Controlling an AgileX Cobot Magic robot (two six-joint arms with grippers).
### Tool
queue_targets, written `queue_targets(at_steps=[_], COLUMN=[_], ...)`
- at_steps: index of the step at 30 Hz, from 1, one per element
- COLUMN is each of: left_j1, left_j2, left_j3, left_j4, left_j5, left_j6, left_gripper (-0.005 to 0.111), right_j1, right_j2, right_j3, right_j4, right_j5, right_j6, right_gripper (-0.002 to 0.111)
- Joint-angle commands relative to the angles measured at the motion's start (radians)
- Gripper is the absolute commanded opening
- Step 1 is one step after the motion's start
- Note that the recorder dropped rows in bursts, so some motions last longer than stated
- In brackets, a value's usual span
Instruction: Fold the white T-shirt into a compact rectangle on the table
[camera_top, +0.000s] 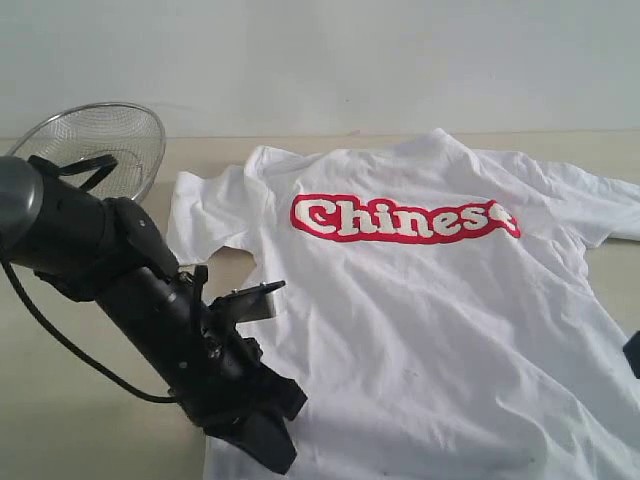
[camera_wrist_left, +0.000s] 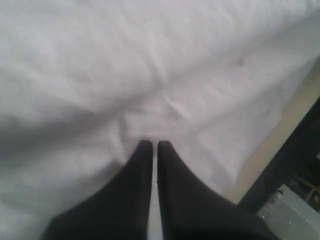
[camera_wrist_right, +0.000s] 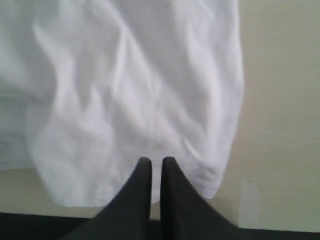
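OK, left tool: fingers pressed tight together, tips just above the white T-shirt. The cloth lies loose beneath the tips, so we call that no pinch on the fabric. In the ext. view this tool sits low at the shirt's hem edge, and its black arm slants back and away from it.

Right tool: same story. Fingers are shut close and empty, well above the cloth near a corner of the shirt. The pale desk shows just beside that cloth edge. In the ext. view we get only a dark sliver of this tool at the picture's edge.

Shirt itself lies spread out on the desk, front side up, sleeves out, not folded yet. Its red band with white "Chinese" lettering sits well ahead of the left tool, toward the collar.

A wire-mesh bowl sits behind the left arm, well apart from the tool and just off the shirt's sleeve. It's tilted up, rim toward us.
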Motion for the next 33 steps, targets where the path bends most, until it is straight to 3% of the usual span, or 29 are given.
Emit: queue_targets(at_steps=[1, 6, 13, 26, 33], left_j1=[-0.003, -0.005, -0.005, -0.005, -0.005], left_j2=[-0.081, -0.144, -0.156, -0.156, -0.156], left_j3=[0.006, 0.016, 0.144, 0.298, 0.297], left_j4=[-0.012, 0.005, 0.039, 0.070, -0.117], left_j5=[0.092, 0.153, 0.148, -0.027, -0.044], left_j6=[0.001, -0.009, -0.037, -0.072, 0.061], left_gripper=[0.004, 0.004, 0.004, 0.004, 0.004], right_j1=[-0.001, -0.001, -0.001, -0.001, -0.001], right_j2=[0.036, 0.100, 0.109, 0.110, 0.110], right_j3=[-0.005, -0.005, -0.005, -0.005, -0.005], right_j4=[0.079, 0.067, 0.090, 0.108, 0.140], right_j5=[0.006, -0.011, -0.037, -0.075, -0.089], right_j6=[-0.065, -0.068, -0.098, -0.109, -0.135], right_gripper=[0.000, 0.000, 0.000, 0.000, 0.000])
